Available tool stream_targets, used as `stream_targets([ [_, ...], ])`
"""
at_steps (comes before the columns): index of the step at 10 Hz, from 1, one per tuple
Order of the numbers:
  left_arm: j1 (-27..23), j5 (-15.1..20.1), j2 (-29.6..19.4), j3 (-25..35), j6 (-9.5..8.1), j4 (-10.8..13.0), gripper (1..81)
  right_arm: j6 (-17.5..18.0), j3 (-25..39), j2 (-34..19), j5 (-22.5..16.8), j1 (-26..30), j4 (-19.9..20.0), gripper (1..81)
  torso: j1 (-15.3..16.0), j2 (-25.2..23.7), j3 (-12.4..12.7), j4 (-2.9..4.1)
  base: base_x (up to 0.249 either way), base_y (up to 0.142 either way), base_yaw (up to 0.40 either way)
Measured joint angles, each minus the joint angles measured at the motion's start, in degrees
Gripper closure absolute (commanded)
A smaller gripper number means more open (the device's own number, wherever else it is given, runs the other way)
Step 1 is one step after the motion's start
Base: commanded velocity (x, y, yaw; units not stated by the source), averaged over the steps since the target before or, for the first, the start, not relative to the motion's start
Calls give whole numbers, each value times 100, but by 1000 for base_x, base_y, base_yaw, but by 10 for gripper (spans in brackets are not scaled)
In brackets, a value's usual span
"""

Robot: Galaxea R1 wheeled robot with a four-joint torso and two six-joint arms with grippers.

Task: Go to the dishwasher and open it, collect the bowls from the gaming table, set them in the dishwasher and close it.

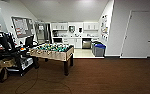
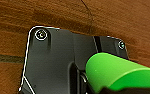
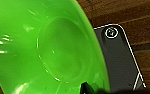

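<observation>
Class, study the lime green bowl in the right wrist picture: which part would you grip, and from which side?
Grip the lime green bowl by its rim, coming over the edge from the open side. The wall is thin and flares wide and shallow, so a pinch across it probably holds better than spanning the whole body.

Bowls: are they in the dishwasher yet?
Not yet. A lime green bowl sits right by the right wrist camera, so it looks picked up. Another green thing is by the left wrist. The dishwasher is across the room past the football table, so loading and closing remain.
</observation>
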Motion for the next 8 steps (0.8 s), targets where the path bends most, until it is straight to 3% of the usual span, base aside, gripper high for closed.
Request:
stream_targets([
  [8, 24, 10, -63, -40, 0, -2, 811, 16, -24, 9, 20, -22, 2, 811, -5, -2, 0, 0, 148, -85, 0],
])
